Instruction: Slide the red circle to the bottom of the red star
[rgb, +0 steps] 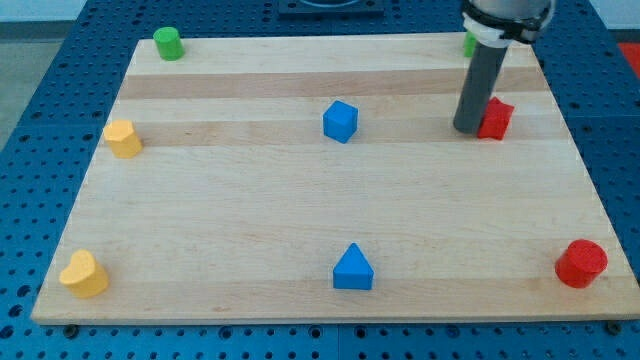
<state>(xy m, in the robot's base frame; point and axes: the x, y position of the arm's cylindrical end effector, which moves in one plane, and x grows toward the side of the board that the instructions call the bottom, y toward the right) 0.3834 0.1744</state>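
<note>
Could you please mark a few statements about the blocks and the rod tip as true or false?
1. My tip sits just to the view's left of the red star. True.
2. The red circle touches the red star. False: it lies far off, near the view's bottom right corner.
3. The blue triangle lies nearer the view's bottom than the blue cube. True.
4. Both yellow blocks are at the view's right. False: the yellow blocks are at the left.

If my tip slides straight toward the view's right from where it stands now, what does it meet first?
Almost at once the red star: my tip stands just at its left side, apparently touching or nearly so. The red circle lies far lower, outside that line.
</note>
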